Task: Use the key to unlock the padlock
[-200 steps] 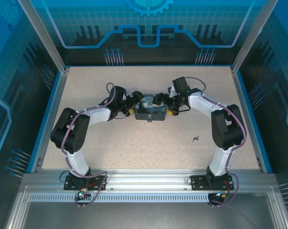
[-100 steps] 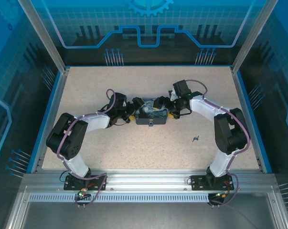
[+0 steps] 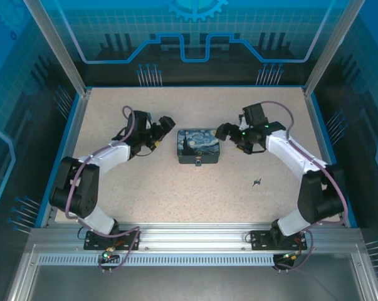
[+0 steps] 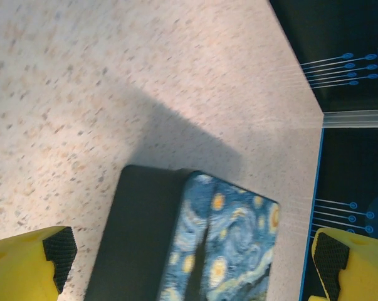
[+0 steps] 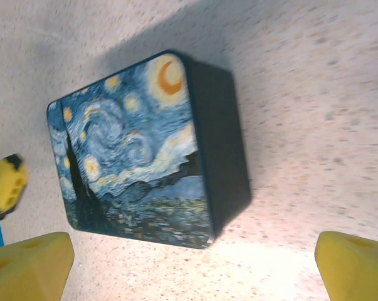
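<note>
Key pickup is judged not yet begun: the left pincer (image 3: 165, 125) and right pincer (image 3: 225, 132) are held open and empty, 1 at each side of the blue box (image 3: 198, 145) at the desk's (image 3: 145, 194) middle. The padlock (image 3: 197, 162) is seen at the box's near wall; the key (image 3: 257, 182) is laid toward the right edge, well apart. A fine pinch on it is called for next. Keyhole and shackle cannot be made out.

left pincer (image 3: 168, 123) left of box (image 3: 198, 145) | right pincer (image 3: 222, 132) right | key (image 3: 257, 182) near-right, apart
</note>
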You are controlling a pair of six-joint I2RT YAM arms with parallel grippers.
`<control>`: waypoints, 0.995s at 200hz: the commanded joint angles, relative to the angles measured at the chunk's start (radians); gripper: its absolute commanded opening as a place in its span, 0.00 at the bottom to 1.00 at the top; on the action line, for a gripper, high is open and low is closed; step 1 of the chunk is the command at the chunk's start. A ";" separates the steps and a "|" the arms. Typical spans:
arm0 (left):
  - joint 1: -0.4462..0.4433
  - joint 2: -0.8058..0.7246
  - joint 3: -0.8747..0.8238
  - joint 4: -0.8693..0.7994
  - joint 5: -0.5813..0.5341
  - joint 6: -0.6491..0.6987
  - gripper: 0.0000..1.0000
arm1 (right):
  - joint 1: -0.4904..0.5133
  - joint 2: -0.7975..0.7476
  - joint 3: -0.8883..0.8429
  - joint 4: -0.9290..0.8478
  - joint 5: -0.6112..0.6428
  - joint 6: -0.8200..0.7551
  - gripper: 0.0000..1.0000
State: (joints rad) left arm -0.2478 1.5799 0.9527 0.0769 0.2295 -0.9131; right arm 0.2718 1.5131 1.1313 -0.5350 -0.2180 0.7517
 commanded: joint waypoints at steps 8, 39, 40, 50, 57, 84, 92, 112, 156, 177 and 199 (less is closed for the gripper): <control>-0.007 -0.072 0.065 -0.205 -0.053 0.099 0.99 | -0.047 -0.032 -0.057 -0.135 0.048 -0.044 1.00; -0.044 -0.084 0.070 -0.259 -0.046 0.090 0.99 | -0.060 -0.085 -0.152 -0.213 0.117 -0.032 0.95; -0.048 -0.083 0.071 -0.260 -0.046 0.090 0.99 | -0.060 -0.086 -0.156 -0.216 0.119 -0.031 0.95; -0.084 -0.077 0.076 -0.264 -0.052 0.088 0.99 | -0.069 -0.112 -0.197 -0.227 0.134 -0.022 0.90; -0.112 -0.072 0.082 -0.262 -0.050 0.086 0.99 | -0.079 -0.132 -0.224 -0.232 0.140 -0.015 0.86; -0.214 -0.036 0.125 -0.261 -0.047 0.076 0.99 | -0.141 -0.216 -0.337 -0.244 0.147 0.015 0.78; -0.236 -0.024 0.139 -0.272 -0.049 0.077 0.99 | -0.160 -0.239 -0.362 -0.247 0.147 0.020 0.75; -0.273 -0.006 0.164 -0.282 -0.046 0.077 0.99 | -0.200 -0.291 -0.410 -0.255 0.161 0.033 0.66; -0.304 -0.002 0.173 -0.240 0.017 0.121 0.99 | -0.253 -0.281 -0.446 -0.198 0.134 0.042 0.45; -0.315 -0.005 0.181 -0.232 0.021 0.135 0.99 | -0.255 -0.219 -0.430 -0.181 0.138 0.028 0.38; -0.322 -0.009 0.184 -0.225 0.023 0.139 0.99 | -0.256 -0.168 -0.424 -0.155 0.138 0.015 0.37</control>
State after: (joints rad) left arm -0.5579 1.5703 1.1019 -0.1741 0.2188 -0.8074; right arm 0.0315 1.2968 0.6899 -0.7170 -0.0788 0.7818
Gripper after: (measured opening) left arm 0.989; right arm 0.378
